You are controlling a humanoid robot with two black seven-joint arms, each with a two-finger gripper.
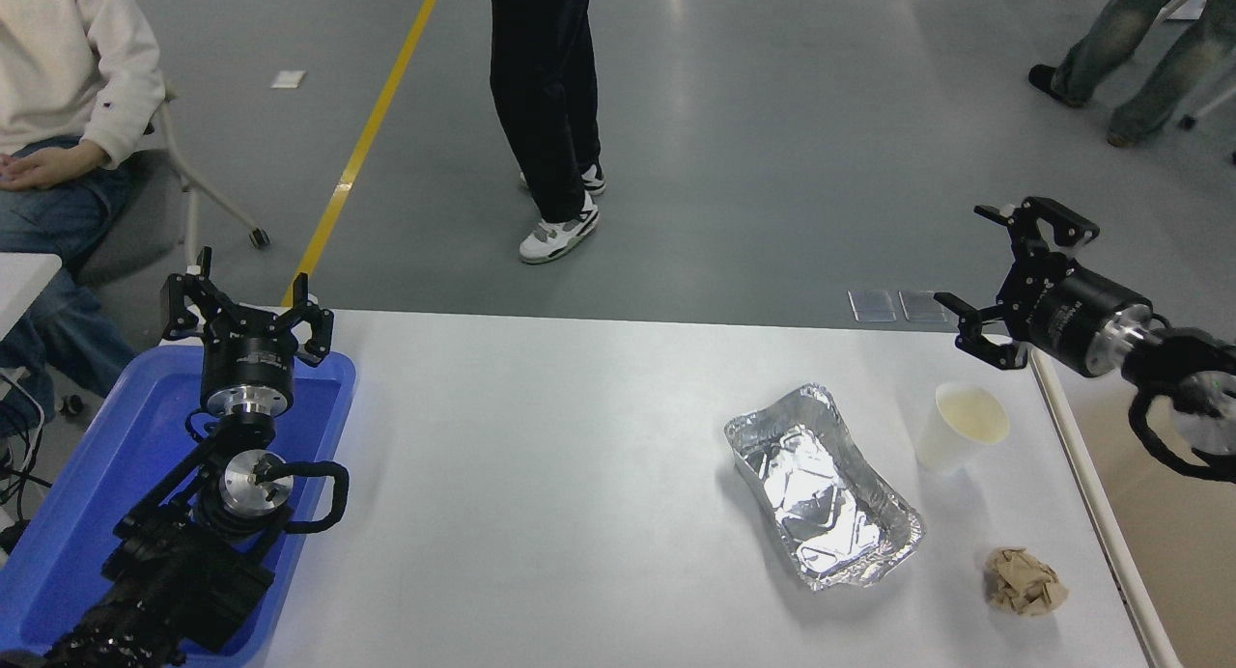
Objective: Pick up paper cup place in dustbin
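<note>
Head view: I note the small white tapered paper cup (959, 425) upright on the white table (579, 456), right of the silver foil tray (823, 485). Right black gripper (1014, 282) hovers beyond it, jaws spread, empty. Left black gripper (247, 311), jaws apart, sits parked over the blue plastic tray (116, 456).

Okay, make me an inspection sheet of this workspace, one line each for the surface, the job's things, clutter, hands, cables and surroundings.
Surface: white table, no spills seen.
Job's things: paper cup upright on the table near its right edge, not held; dustbin at the table's right edge, only part in view.
Clutter: foil tray left of the cup; crumpled brown paper ball near the front right; blue tray at the left.
Hands: left hand open, parked over the blue tray; right hand open, raised beyond the cup, touching nothing.
Cables: black cable loops on the arms' wrists.
Surroundings: person seated far left, person standing beyond the table.
</note>
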